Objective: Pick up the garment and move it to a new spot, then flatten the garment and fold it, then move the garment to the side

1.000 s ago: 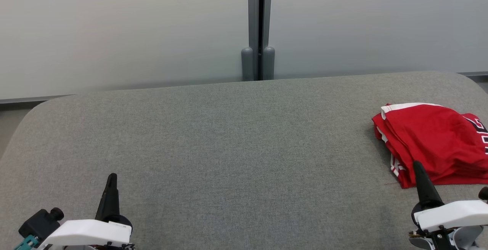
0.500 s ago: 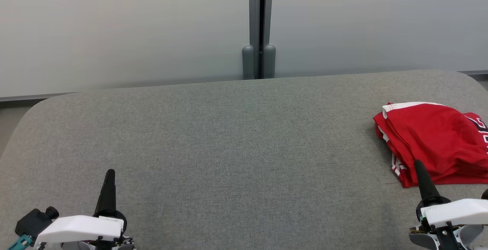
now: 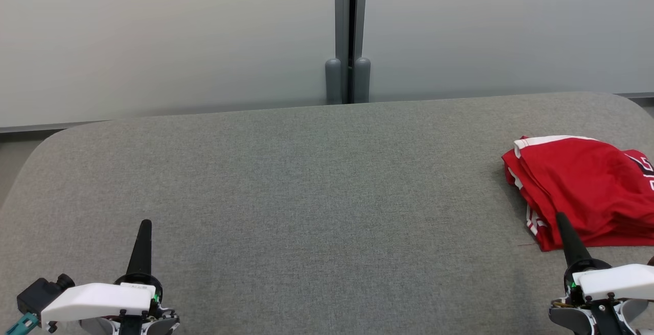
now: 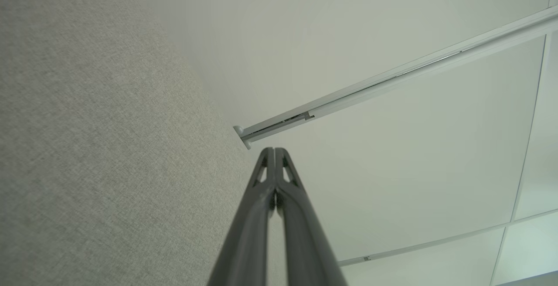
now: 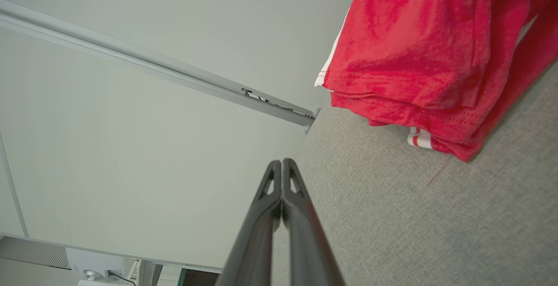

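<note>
At the right end of the grey padded surface (image 3: 327,197) lies the folded red garment (image 3: 582,192), which looks soft, light and floppy and is probably best pinched at its layered near edge; the left gripper (image 3: 145,223) and right gripper (image 3: 560,217) are both clenched and empty.

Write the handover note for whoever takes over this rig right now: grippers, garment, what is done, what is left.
Left gripper: fingers shut, empty, low at the near left over the grey padded surface.
Right gripper: fingers shut, empty, beside the near corner of the red garment. The right wrist view shows it apart from the cloth.
Garment: lies in folded layers at the right side of the surface, partly cut off by the head view's edge.
Done: it looks folded and set to the side.
Left: probably nothing; check that the fold is neat.
</note>
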You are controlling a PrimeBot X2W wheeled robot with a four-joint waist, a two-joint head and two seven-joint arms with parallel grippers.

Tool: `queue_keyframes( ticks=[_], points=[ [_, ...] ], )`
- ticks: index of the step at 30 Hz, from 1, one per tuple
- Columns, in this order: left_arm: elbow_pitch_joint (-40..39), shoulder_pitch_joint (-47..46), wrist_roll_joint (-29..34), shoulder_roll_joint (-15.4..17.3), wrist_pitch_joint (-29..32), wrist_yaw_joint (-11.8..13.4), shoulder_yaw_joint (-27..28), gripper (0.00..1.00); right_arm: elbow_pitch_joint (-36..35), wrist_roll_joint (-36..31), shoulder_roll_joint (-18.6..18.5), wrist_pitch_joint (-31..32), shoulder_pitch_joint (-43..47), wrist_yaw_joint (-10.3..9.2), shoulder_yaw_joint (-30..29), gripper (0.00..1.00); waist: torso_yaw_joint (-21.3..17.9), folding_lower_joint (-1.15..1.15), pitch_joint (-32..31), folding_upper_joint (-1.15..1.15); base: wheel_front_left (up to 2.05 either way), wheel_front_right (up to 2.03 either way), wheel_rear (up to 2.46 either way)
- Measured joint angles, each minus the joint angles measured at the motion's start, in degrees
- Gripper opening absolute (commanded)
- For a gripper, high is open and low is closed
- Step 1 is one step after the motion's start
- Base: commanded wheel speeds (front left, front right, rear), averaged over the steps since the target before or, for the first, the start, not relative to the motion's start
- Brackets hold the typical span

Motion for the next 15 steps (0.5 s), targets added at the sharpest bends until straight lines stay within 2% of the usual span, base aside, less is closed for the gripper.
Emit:
queue_keyframes(
  ticks=[15],
  points=[
    [0.14,-1.04,-6.78,-0.22,1.93,-0.91,1.15,0.00,0.30,6.15,0.87,1.54,-0.53,0.00,-1.29,0.00,0.14,0.00,0.38,0.00,0.00,0.00,0.00]
  ],
)
